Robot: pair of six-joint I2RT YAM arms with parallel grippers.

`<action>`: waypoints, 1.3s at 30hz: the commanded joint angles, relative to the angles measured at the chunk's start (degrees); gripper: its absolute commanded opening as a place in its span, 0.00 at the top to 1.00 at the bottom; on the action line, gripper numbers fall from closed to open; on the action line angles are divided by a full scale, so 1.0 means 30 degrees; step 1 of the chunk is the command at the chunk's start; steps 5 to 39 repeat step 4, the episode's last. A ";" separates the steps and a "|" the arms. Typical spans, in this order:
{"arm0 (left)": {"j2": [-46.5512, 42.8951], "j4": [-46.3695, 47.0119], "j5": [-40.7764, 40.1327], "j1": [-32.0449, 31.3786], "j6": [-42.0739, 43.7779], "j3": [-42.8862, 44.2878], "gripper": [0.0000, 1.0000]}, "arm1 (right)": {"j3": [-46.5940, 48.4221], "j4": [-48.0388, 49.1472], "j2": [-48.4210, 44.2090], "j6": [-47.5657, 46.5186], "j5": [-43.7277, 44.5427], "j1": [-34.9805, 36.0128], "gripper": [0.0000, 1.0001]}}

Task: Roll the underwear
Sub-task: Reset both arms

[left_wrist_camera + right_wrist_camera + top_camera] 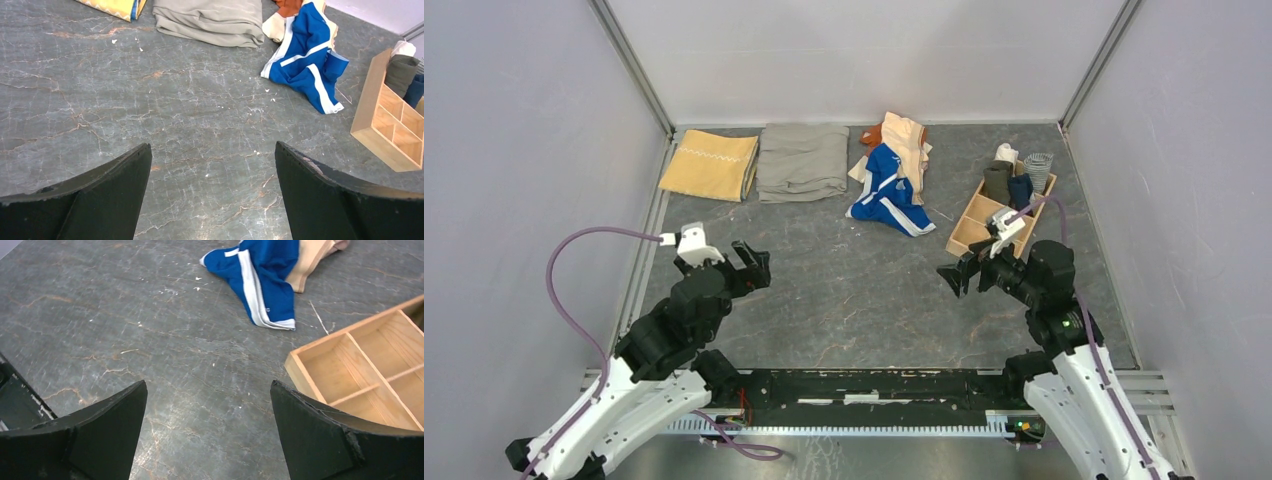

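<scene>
Grey marbled table (844,300) sits under both claws. Left claw (759,268) hovers over bare table, jaws wide apart, nothing between them — right claw (951,280) the same, jaws spread and empty. Folded grey-khaki cloth (802,160) lies well ahead of the left claw. Folded mustard cloth (711,164) is ahead and to that claw's left, just beside the khaki one. Wooden divider tray (980,218) sits just ahead-right of the right claw, its near compartments bare. Blue underwear (889,198) with white stripes lies crumpled and unrolled — ahead-right of the left claw, ahead-left of the right claw, well apart from both. Peach underwear (906,140) is bunched against its far side. Dark rolled pieces (999,182) stand in the tray's far compartments, beyond the right claw.
</scene>
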 commanded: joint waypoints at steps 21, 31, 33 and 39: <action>0.0288 0.0353 0.0141 0.0039 0.1381 0.0801 0.01 | 0.0851 0.0555 0.0066 -0.1277 0.0932 0.1747 0.02; 0.0288 0.0353 0.0141 0.0039 0.1381 0.0801 0.01 | 0.0851 0.0555 0.0066 -0.1277 0.0932 0.1747 0.02; 0.0288 0.0353 0.0141 0.0039 0.1381 0.0801 0.01 | 0.0851 0.0555 0.0066 -0.1277 0.0932 0.1747 0.02; 0.0288 0.0353 0.0141 0.0039 0.1381 0.0801 0.01 | 0.0851 0.0555 0.0066 -0.1277 0.0932 0.1747 0.02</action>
